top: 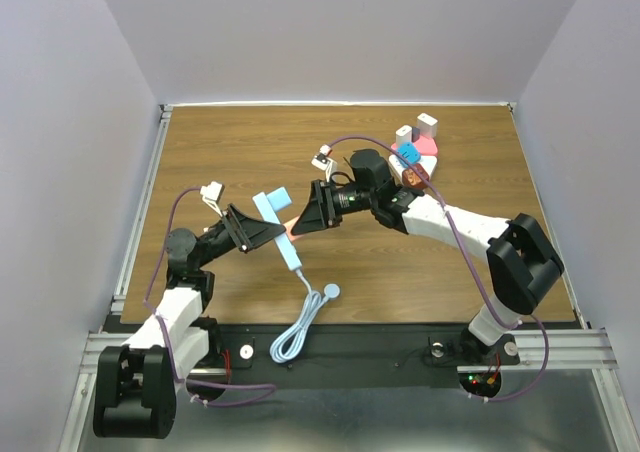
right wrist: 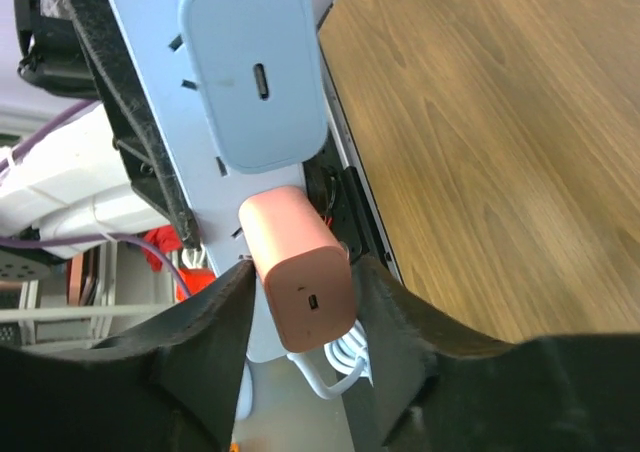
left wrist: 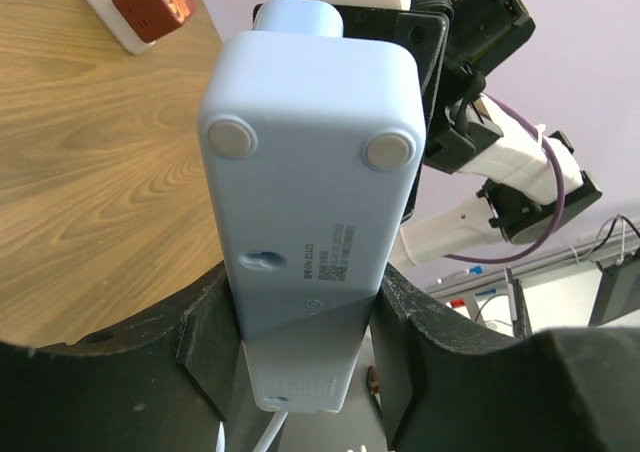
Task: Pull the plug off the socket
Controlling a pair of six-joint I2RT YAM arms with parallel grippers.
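Note:
A light blue power strip (top: 283,234) is held up off the wooden table, tilted, with a light blue adapter (top: 272,201) and a pink plug (top: 291,229) plugged into it. My left gripper (top: 262,234) is shut on the strip's sides; the left wrist view shows the strip's underside (left wrist: 310,172) between the fingers of my left gripper (left wrist: 305,342). My right gripper (top: 303,220) comes from the right. In the right wrist view my right gripper (right wrist: 300,302) has its fingers against both sides of the pink plug (right wrist: 300,272), below the blue adapter (right wrist: 255,72). The plug is seated in the strip (right wrist: 150,32).
The strip's white cable (top: 295,337) coils at the table's near edge, with a round plug head (top: 331,293) beside it. A white power strip with several coloured adapters (top: 415,152) lies at the back right, also in the left wrist view (left wrist: 100,2).

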